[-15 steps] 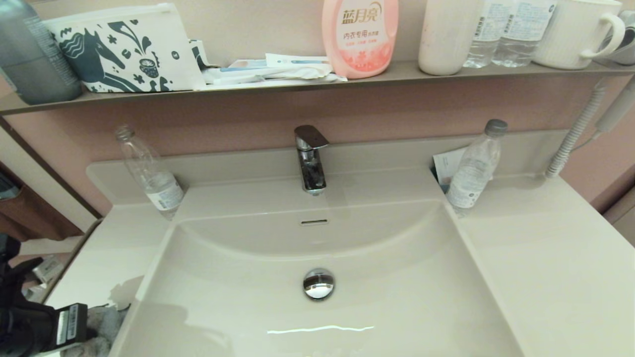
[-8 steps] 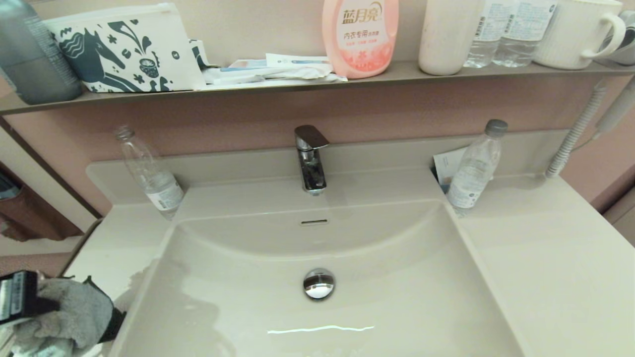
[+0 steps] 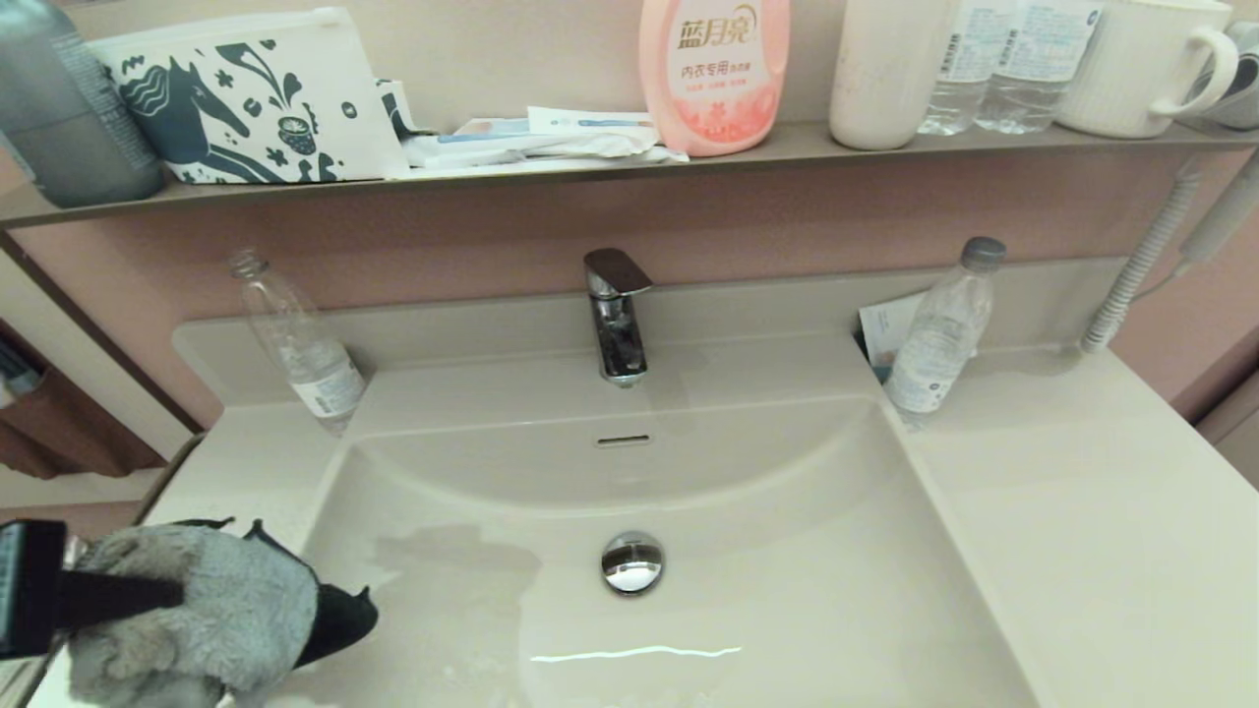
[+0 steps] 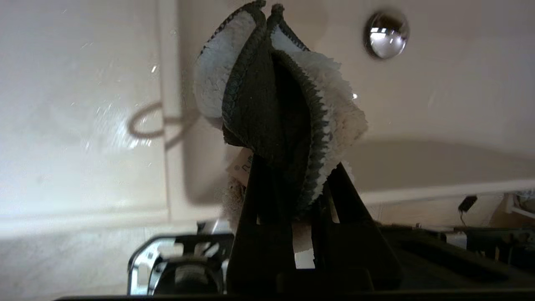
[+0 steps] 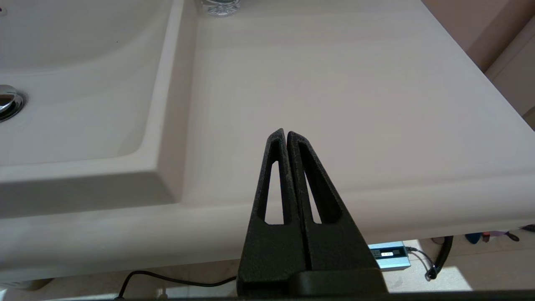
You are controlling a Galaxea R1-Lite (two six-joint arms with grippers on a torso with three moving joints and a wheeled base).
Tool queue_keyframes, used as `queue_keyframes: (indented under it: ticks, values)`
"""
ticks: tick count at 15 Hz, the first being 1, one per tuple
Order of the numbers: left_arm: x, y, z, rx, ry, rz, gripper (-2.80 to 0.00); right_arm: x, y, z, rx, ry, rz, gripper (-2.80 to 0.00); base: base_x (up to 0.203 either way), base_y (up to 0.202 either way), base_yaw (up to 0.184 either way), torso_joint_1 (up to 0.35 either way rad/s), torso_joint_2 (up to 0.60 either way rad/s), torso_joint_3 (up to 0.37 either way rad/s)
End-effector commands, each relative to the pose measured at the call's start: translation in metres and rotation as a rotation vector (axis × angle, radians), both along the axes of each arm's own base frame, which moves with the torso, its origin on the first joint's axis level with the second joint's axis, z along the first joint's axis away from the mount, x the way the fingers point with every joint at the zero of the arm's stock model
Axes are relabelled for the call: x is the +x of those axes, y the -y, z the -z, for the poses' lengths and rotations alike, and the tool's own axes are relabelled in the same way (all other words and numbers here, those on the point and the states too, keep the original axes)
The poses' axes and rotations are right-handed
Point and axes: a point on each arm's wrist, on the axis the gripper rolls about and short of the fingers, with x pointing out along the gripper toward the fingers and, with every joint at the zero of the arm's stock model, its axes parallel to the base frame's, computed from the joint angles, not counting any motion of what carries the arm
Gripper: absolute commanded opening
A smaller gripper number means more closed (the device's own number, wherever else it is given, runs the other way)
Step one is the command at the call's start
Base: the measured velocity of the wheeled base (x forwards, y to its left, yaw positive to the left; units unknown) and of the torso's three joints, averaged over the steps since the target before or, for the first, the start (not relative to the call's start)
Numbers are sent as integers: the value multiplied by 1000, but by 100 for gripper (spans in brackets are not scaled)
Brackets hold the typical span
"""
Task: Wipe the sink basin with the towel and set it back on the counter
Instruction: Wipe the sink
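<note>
The fluffy grey-white towel (image 3: pixel 221 610) with dark teal edges hangs bunched in my left gripper (image 3: pixel 128 595), which is shut on it. They hover over the front left rim of the cream-white sink basin (image 3: pixel 787 600). In the left wrist view the towel (image 4: pixel 276 100) droops folded from between the dark fingers of the left gripper (image 4: pixel 296 167), with the chrome drain plug (image 4: pixel 386 33) beyond it. The plug (image 3: pixel 631 562) and overflow slot (image 3: pixel 623 440) lie in the bowl. My right gripper (image 5: pixel 286 133) is shut and empty, parked over the front edge of the counter (image 5: pixel 355 83).
A chrome faucet (image 3: pixel 615 315) stands behind the basin. One clear bottle (image 3: pixel 300 344) leans at the back left, another (image 3: pixel 939 334) at the back right. The shelf (image 3: pixel 590 162) above holds a horse-print pouch (image 3: pixel 246 98), a pink bottle (image 3: pixel 713 74) and cups.
My left gripper has risen from the counter's front left corner with the towel and moved right, toward the basin's left rim. The right arm has not moved.
</note>
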Motion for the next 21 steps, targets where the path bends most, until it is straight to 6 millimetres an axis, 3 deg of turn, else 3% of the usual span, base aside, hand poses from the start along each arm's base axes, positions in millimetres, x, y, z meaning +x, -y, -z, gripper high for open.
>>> queue_keyframes:
  ticks: [1,7,11,15,19,21]
  values:
    - [30,20,15,14,5,38,-280,0,0,0,0,-1,-1,-280,0,0,0,0,0,0]
    - [102,88,66,94,-11,18,-280,0,0,0,0,-1,-1,-280,0,0,0,0,0,0]
    - [128,116,109,192,-18,-15,-280,0,0,0,0,-1,-1,-280,0,0,0,0,0,0]
    - [138,140,143,222,-14,14,-280,0,0,0,0,-1,-1,-280,0,0,0,0,0,0]
    - [162,160,187,278,1,0,-280,0,0,0,0,-1,-1,-280,0,0,0,0,0,0]
    - [170,169,192,284,16,11,-280,0,0,0,0,-1,-1,-280,0,0,0,0,0,0]
